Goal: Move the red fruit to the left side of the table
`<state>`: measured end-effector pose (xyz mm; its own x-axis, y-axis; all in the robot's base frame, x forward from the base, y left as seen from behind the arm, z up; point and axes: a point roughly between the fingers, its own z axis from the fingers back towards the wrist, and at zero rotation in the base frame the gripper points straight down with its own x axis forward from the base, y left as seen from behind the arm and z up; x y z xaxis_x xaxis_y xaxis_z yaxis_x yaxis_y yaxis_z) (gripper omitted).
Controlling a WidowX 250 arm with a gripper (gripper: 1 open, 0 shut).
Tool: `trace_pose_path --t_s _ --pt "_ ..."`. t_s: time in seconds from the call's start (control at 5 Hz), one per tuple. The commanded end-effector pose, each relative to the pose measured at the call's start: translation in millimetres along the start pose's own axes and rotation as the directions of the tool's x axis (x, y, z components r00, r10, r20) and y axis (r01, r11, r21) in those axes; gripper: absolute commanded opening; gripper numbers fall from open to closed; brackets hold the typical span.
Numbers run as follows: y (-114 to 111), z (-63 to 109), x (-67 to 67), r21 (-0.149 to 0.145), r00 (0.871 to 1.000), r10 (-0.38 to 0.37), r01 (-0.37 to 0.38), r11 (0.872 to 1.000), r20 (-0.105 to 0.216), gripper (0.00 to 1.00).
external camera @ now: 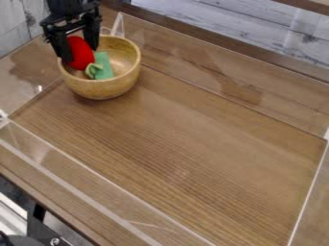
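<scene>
The red fruit [81,51] stands upright at the left inner side of a round wooden bowl [118,86], in the back left corner of the table [193,144]. My gripper [77,48] comes down from above, its black fingers [61,45] flanking the fruit on both sides. The fingers sit close against it, but whether they press on it does not show. A green block [102,65] lies in the bowl just right of the fruit.
Low clear plastic walls [38,159] edge the wood-grain tabletop on all sides. The bowl sits close to the left wall and the back wall. A pale planked surface [257,24] shows beyond the back wall.
</scene>
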<state>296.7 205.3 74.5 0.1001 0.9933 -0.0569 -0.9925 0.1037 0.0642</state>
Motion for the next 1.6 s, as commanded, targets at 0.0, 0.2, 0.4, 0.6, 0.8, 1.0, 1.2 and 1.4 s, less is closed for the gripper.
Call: trace_pose_path --t_s 0.0,0.2,0.4,0.6,0.8,1.0,1.2,1.4 --pt "-3.1 37.8 2.9 -0.069 0.999 -0.004 0.007 0.998 0.048 1.00" --pt "-2.4 44.6 1.2 -0.071 0.999 -0.006 0.009 0.997 0.040 1.00" --pt "-1.7 49.4 -0.4 -0.069 0.999 -0.007 0.009 0.998 0.034 1.00" --pt "-1.1 52.6 -1.9 -0.068 1.000 -0.007 0.009 0.998 0.030 1.00" --pt "-0.9 54.0 -2.9 -0.064 1.000 -0.005 0.007 0.998 0.029 1.00" --pt "-0.7 55.7 -3.9 -0.061 1.000 -0.004 0.005 0.998 0.027 1.00" --pt "-1.2 54.0 -5.0 -0.057 1.000 -0.003 0.005 0.998 0.030 1.00" --pt "-1.7 51.8 -5.5 -0.054 0.999 -0.001 0.003 0.999 0.032 0.00"
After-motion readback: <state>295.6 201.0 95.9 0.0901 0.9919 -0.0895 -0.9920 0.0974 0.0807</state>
